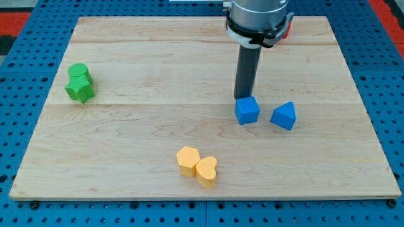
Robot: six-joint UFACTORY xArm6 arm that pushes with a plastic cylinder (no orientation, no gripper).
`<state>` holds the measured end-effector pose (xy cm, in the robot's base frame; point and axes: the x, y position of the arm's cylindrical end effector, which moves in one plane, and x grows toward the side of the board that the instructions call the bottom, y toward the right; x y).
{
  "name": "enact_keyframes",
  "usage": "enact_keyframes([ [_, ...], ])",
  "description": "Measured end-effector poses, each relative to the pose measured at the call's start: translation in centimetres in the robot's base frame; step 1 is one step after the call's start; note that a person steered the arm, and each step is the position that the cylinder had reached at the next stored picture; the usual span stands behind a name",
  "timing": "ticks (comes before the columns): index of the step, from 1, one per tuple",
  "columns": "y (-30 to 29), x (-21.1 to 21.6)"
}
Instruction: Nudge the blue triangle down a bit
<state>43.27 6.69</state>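
The blue triangle (284,116) lies on the wooden board at the view's right of centre. A blue cube (247,110) sits just to its left, a small gap between them. My tip (242,98) stands right at the top edge of the blue cube, touching or nearly touching it. The tip is up and to the left of the blue triangle, with the cube's corner between them. The rod (247,69) rises straight to the arm's grey wrist at the view's top.
Two green blocks (80,82) sit together near the board's left edge. A yellow block (188,159) and a yellow heart (206,171) touch near the bottom centre. A red object (285,30) shows behind the wrist. Blue pegboard surrounds the wooden board (126,126).
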Motion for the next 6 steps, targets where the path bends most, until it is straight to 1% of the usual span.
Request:
enact_keyframes([
  [1, -0.3, 0.1],
  [3, 0.2, 2.7],
  [4, 2.7, -0.4],
  [5, 6.7, 0.0],
  [6, 7.2, 2.8],
])
